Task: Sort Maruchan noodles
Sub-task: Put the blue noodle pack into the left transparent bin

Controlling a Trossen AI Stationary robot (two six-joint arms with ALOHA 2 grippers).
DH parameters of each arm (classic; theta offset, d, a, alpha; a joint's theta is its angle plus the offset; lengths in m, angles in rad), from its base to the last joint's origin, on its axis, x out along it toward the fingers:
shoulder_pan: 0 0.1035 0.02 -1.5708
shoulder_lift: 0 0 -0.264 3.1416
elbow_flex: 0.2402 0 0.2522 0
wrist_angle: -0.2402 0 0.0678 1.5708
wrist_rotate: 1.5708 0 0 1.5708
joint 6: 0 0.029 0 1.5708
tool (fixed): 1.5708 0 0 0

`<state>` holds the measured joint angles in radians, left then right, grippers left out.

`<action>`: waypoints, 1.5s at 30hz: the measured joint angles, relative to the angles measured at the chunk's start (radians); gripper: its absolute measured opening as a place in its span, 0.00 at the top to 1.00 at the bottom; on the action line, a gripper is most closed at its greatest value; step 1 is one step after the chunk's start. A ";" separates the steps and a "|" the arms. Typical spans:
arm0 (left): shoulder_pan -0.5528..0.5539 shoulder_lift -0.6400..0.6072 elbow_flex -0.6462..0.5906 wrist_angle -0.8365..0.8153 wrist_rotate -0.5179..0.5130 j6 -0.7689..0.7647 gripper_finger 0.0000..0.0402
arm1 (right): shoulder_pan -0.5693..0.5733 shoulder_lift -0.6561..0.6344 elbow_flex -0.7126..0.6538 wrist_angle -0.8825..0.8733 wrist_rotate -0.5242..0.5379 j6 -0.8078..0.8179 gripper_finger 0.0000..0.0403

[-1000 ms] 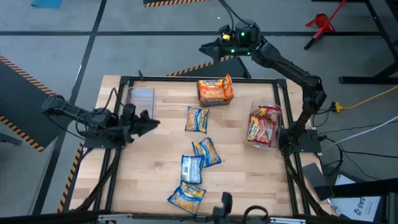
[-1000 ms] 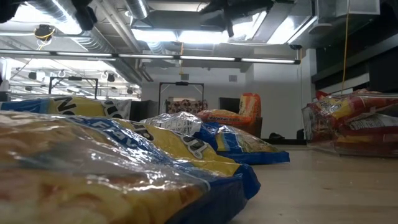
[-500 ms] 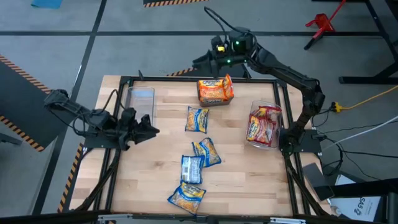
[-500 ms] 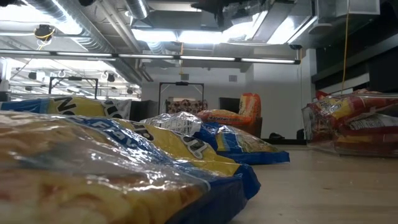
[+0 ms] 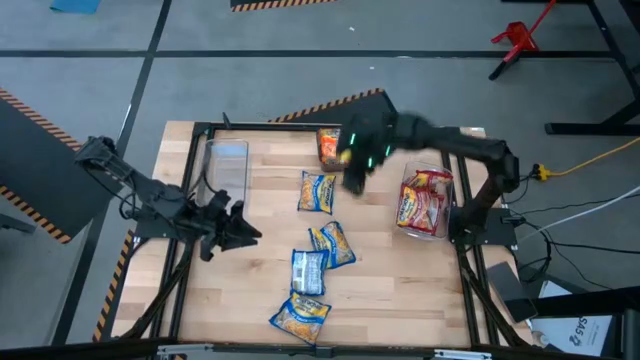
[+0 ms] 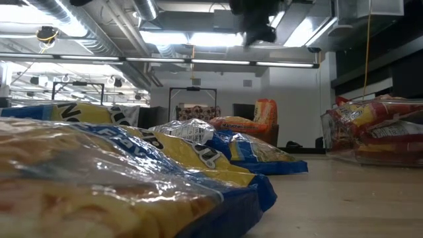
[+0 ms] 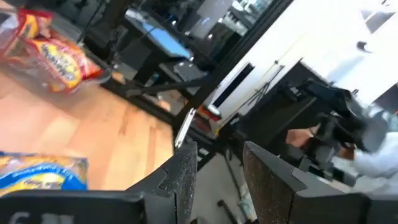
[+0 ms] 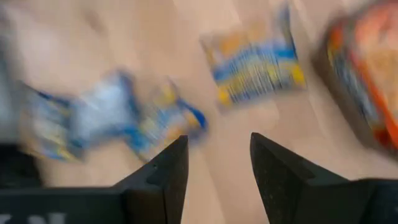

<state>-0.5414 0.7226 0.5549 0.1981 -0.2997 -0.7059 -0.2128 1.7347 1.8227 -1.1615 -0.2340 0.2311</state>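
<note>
Several blue-and-yellow noodle packets lie flat along the table's middle: one (image 5: 318,192) farther off, a pair (image 5: 332,243) (image 5: 308,270) and one near the front edge (image 5: 300,318). Orange packets (image 5: 329,146) sit at the far edge, partly behind the right arm. Red-and-silver packets (image 5: 424,203) fill a clear bin on the right. My right gripper (image 5: 352,176) hovers open above the table between the orange pile and the farthest blue packet (image 8: 255,65). My left gripper (image 5: 243,230) is open (image 7: 217,180) over the table's left part, touching nothing.
A clear bin (image 5: 228,164) stands at the far left of the table. A black frame (image 5: 190,130) runs around the tabletop. Bare wood shows between the left gripper and the packet row. The lower left of the low view is filled by a close blue-and-yellow packet (image 6: 119,178).
My right arm has swung fast from beyond the far edge down and toward the near side, and now stands over the table beside the orange pile. My left gripper has moved a little toward the near edge and toward the packets, turning slightly. No packet has moved.
</note>
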 joint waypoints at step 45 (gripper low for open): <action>-0.009 0.046 0.000 -0.056 -0.221 -0.037 0.69 | 0.325 0.143 -0.817 1.070 0.250 0.787 0.53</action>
<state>-0.5503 0.7681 0.5549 0.1418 -0.5210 -0.7425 0.1120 1.8779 1.0056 -0.0917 0.0158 1.0179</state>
